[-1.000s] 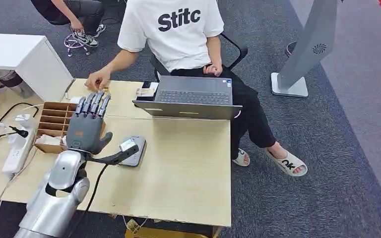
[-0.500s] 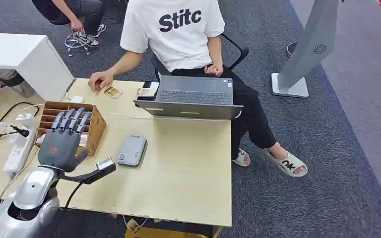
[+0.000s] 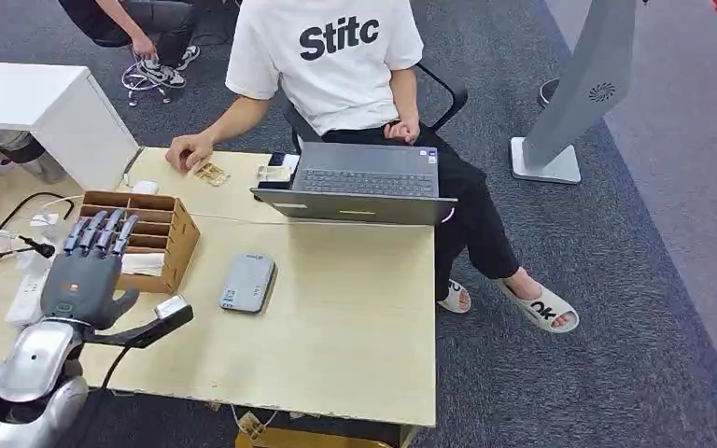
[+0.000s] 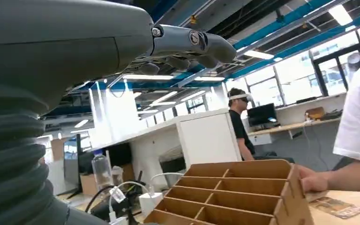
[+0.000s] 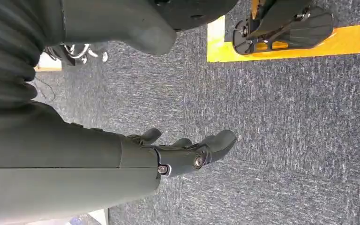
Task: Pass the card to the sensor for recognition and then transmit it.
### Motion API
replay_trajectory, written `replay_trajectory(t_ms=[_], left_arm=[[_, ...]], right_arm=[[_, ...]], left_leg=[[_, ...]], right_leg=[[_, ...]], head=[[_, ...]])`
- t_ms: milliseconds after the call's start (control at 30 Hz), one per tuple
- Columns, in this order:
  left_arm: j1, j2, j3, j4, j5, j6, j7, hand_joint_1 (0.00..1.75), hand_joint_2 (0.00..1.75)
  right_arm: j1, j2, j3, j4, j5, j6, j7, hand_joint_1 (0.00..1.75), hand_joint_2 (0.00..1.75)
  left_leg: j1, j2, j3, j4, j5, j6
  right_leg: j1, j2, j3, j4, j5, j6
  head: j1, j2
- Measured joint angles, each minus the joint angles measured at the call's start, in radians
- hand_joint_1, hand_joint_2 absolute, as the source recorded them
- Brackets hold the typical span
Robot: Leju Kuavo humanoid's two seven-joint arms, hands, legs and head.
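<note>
Nearest us, our left hand (image 3: 84, 271) hovers flat above the counter (image 3: 336, 336), fingers spread, holding nothing; our right hand (image 5: 187, 152) hangs empty, fingers loosely extended, over carpet. The grey sensor (image 3: 247, 282) lies just beside the left hand. Farther, a card (image 3: 211, 173) rests by a person's hand (image 3: 189, 149); the shirt (image 3: 331, 51) reads "Stitc".

"Stitc" on person's white tee (image 3: 331, 56); "ok" on slipper (image 3: 543, 309)
</note>
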Motion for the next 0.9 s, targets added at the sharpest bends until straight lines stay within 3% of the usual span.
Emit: replay_trajectory(t_ms=[333,900], left_arm=[[-0.007,-0.015,0.054,0.073,0.014,-0.001,-0.005,0.00,1.75],[-0.117,-0.100,0.021,0.225,-0.008,0.001,-0.019,0.00,1.75]], right_arm=[[0.000,0.000,0.000,0.000,0.016,0.003,-0.001,0.00,1.75],[-0.002,0.000,0.000,0.000,0.039,0.004,-0.001,0.00,1.75]], left_leg=[[0.000,0.000,0.000,0.000,0.000,0.000],[0.000,0.000,0.000,0.001,0.000,0.000]], right_leg=[[0.000,0.000,0.000,0.000,0.000,0.000],[0.000,0.000,0.000,0.000,0.000,0.000]], head=[[0.000,0.000],[0.000,0.000]])
